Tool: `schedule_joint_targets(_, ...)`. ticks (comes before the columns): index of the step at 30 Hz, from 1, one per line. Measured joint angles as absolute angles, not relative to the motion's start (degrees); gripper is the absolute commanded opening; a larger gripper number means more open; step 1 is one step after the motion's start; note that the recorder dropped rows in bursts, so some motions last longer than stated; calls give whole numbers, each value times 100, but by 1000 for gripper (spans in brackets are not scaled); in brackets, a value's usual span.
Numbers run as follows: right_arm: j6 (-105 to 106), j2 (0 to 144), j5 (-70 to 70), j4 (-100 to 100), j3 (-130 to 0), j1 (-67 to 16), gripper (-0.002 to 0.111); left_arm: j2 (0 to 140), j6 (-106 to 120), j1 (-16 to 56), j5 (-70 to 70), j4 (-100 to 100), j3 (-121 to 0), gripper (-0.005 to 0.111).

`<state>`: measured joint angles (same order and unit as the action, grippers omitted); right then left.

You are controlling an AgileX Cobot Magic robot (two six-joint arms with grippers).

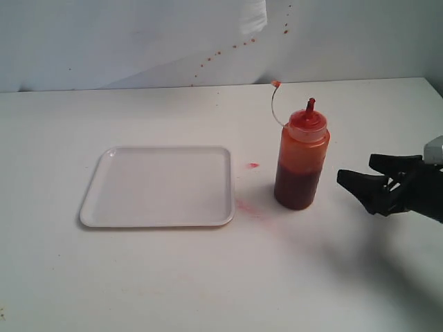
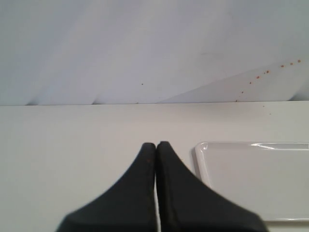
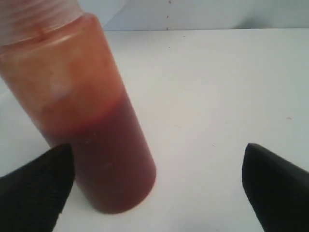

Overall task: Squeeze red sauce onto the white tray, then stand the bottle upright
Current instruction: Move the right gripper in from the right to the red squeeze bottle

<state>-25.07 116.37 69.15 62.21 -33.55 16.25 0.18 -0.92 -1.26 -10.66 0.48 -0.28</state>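
**Right end effector lines up on the upright bottle; tray bare**

The bottle [image 1: 301,162] stands upright on the bench [image 1: 138,277], just to the right of the white tray [image 1: 156,223] and apart from it. Its nozzle [image 1: 311,104] points up and the tethered cap [image 1: 275,84] hangs off on its strap. Dark sauce fills roughly its lower half. The tray shows no sauce. One small drop of red sauce [image 1: 253,165] lies on the bench between tray and bottle, with a faint pink smear [image 1: 246,206] nearer the tray's corner.

The right end effector [image 1: 356,171] sits low to the right of the bottle, jaws spread wide and holding nothing. The left end effector [image 2: 156,145] is pressed closed and empty, raised well away from the tray.

The step in hand looks like the approach for the grasp. In the right wrist view the bottle sits close to one finger [image 3: 34,188] and far from the other [image 3: 275,183]. The arm should shift sideways to centre the body between the jaws before it advances. Otherwise that near finger may nudge the bottle over. A grip on the middle of the body, above the sauce line, would leave soft wall to squeeze. Closing gently would help avoid spurting sauce before the nozzle is over the tray.
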Motion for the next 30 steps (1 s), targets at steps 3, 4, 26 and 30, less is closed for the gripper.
schedule_joint_targets(3, -2546, 11637, 6926, 6216, -3355, 1399, 87, 18, -92, -126, -1066, 48, -28, 0)
schedule_joint_targets(4, -2557, 11637, 6926, 6216, -3355, 1338, 87, 18, -92, -126, -1066, 48, -28, 0)
schedule_joint_targets(26, -2448, 11637, 6926, 5172, -3355, 313, 87, 18, -92, -126, -1066, 48, -28, 0)
schedule_joint_targets(30, -2448, 11637, 6926, 4892, -3355, 106, 87, 18, -92, -126, -1066, 48, -28, 0)
